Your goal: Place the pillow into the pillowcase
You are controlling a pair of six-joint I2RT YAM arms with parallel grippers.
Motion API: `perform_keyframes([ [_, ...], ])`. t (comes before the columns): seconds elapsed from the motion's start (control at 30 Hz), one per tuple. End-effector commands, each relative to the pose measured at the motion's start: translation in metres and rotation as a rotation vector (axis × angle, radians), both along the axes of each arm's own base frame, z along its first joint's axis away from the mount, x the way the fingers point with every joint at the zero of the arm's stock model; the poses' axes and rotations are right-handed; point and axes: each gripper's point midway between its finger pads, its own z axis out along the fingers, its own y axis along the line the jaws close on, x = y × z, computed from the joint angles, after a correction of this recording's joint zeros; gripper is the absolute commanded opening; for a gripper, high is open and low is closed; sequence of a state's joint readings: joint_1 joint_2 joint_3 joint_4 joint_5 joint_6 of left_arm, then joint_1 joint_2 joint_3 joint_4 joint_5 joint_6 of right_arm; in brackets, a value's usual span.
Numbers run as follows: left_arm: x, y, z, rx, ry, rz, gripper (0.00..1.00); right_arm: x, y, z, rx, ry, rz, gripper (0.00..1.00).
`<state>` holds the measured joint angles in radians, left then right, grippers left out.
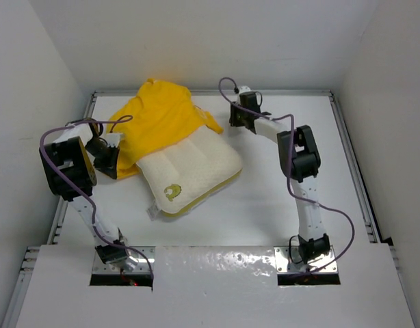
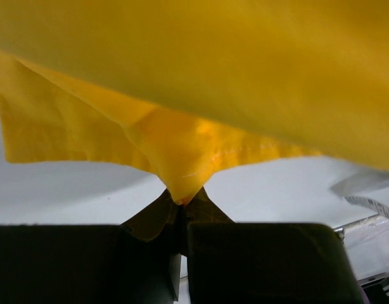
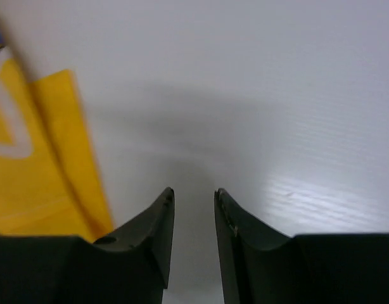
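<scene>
While the pillow (image 1: 196,164) lies left of centre in the overhead view, only its upper end is inside the pillowcase (image 1: 162,113). The case is bunched in a loose heap toward the upper left. The pillow's lower end, with the logo (image 1: 173,192), sticks out bare onto the bench (image 1: 271,198), a yellow edge band showing along its lower side. Left end effector (image 1: 113,160): at the left edge of the pillowcase, in contact with the cloth. Left wrist view: left end effector (image 2: 182,212) closed tight, its fingers (image 2: 144,266) pinching a pointed fold of the yellow pillowcase (image 2: 194,69). The rest of the cloth spreads across the top of the frame, with white bench visible under it. Right end effector (image 1: 239,117): upper centre of the overhead view, just beside the right-hand corner of the pillowcase, well apart from the pillow's exposed end. Right wrist view: right end effector (image 3: 194,196) with jaws a narrow gap apart, nothing between them, only bench (image 3: 264,107) beyond. The pillowcase (image 3: 49,177) fills the left edge of that frame, close to the left finger; contact cannot be judged.
</scene>
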<state>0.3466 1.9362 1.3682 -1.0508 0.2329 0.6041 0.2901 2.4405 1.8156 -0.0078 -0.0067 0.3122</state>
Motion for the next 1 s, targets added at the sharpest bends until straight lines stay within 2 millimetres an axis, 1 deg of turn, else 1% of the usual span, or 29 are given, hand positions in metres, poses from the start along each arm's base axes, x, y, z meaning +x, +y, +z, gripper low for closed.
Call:
perform_keyframes([
  [0.0,0.022,0.015,0.004,0.058,-0.031,0.053,0.00,-0.054,0.062,0.026,-0.057,-0.045,0.191,0.31],
  [0.03,0.025,0.016,0.004,0.062,-0.031,0.063,0.00,-0.063,0.066,0.061,-0.045,-0.120,0.207,0.29],
  [0.07,0.027,0.017,0.003,0.066,-0.030,0.068,0.00,-0.080,0.074,0.064,-0.037,-0.135,0.232,0.28],
  [0.1,0.031,0.020,0.001,0.076,-0.027,0.071,0.00,-0.103,0.074,0.051,-0.019,-0.123,0.241,0.27],
  [0.13,0.034,0.021,-0.001,0.078,-0.024,0.083,0.00,-0.114,0.080,0.060,0.005,-0.138,0.256,0.27],
  [0.17,0.035,0.021,-0.008,0.075,-0.004,0.087,0.00,-0.132,0.089,0.067,0.028,-0.139,0.282,0.27],
  [0.2,0.043,0.021,-0.006,0.081,-0.018,0.089,0.00,-0.142,0.097,0.069,0.082,-0.114,0.295,0.28],
  [0.23,0.045,0.018,-0.012,0.078,-0.002,0.090,0.00,-0.152,0.106,0.071,0.113,-0.099,0.314,0.28],
  [0.27,0.056,0.011,-0.010,0.091,-0.017,0.063,0.00,-0.159,0.114,0.071,0.156,-0.077,0.316,0.28],
  [0.3,0.062,0.006,-0.010,0.096,-0.025,0.046,0.00,-0.166,0.123,0.074,0.188,-0.070,0.349,0.28],
  [0.33,0.071,0.000,-0.011,0.099,-0.034,0.024,0.00,-0.174,0.136,0.079,0.209,-0.075,0.381,0.28],
  [0.37,0.079,-0.016,-0.011,0.095,-0.044,-0.023,0.00,-0.179,0.144,0.084,0.225,-0.075,0.397,0.28],
  [0.4,0.085,-0.026,-0.010,0.089,-0.054,-0.049,0.00,-0.190,0.158,0.090,0.240,-0.078,0.443,0.30],
  [0.43,0.096,-0.044,-0.008,0.061,-0.071,-0.086,0.00,-0.192,0.165,0.102,0.248,-0.096,0.459,0.32],
  [0.47,0.100,-0.052,-0.008,0.044,-0.075,-0.099,0.00,-0.194,0.169,0.105,0.248,-0.098,0.465,0.40],
  [0.5,0.107,-0.058,-0.006,0.026,-0.088,-0.103,0.00,-0.192,0.167,0.107,0.239,-0.095,0.439,0.47],
  [0.53,0.111,-0.062,-0.006,0.011,-0.097,-0.099,0.00,-0.191,0.163,0.104,0.241,-0.083,0.402,0.52],
  [0.57,0.112,-0.064,-0.006,0.001,-0.099,-0.089,0.00,-0.187,0.154,0.100,0.214,-0.082,0.364,0.60],
  [0.6,0.113,-0.062,-0.008,0.011,-0.097,-0.087,0.00,-0.183,0.139,0.088,0.154,-0.076,0.299,0.64],
  [0.67,0.111,-0.051,-0.011,0.068,-0.086,-0.095,0.00,-0.178,0.117,0.079,0.076,-0.067,0.247,0.65],
  [0.7,0.107,-0.049,-0.013,0.081,-0.076,-0.104,0.00,-0.177,0.100,0.069,0.015,-0.048,0.197,0.66],
  [0.73,0.105,-0.044,-0.014,0.107,-0.074,-0.110,0.00,-0.175,0.089,0.066,0.000,-0.038,0.168,0.65],
  [0.77,0.103,-0.043,-0.014,0.114,-0.074,-0.119,0.00,-0.170,0.073,0.067,0.004,-0.030,0.128,0.64],
  [0.8,0.100,-0.041,-0.015,0.116,-0.073,-0.119,0.00,-0.175,0.065,0.060,0.031,0.007,0.104,0.63],
  [0.83,0.099,-0.040,-0.015,0.117,-0.073,-0.120,0.00,-0.176,0.057,0.059,0.045,0.021,0.085,0.62],
  [0.87,0.097,-0.040,-0.015,0.116,-0.072,-0.120,0.00,-0.176,0.049,0.062,0.062,0.021,0.071,0.62],
  [0.9,0.094,-0.039,-0.015,0.115,-0.069,-0.119,0.00,-0.184,0.044,0.054,0.050,0.037,0.069,0.63],
  [0.97,0.090,-0.040,-0.016,0.113,-0.067,-0.122,0.00,-0.190,0.043,0.046,0.051,0.048,0.086,0.65],
])
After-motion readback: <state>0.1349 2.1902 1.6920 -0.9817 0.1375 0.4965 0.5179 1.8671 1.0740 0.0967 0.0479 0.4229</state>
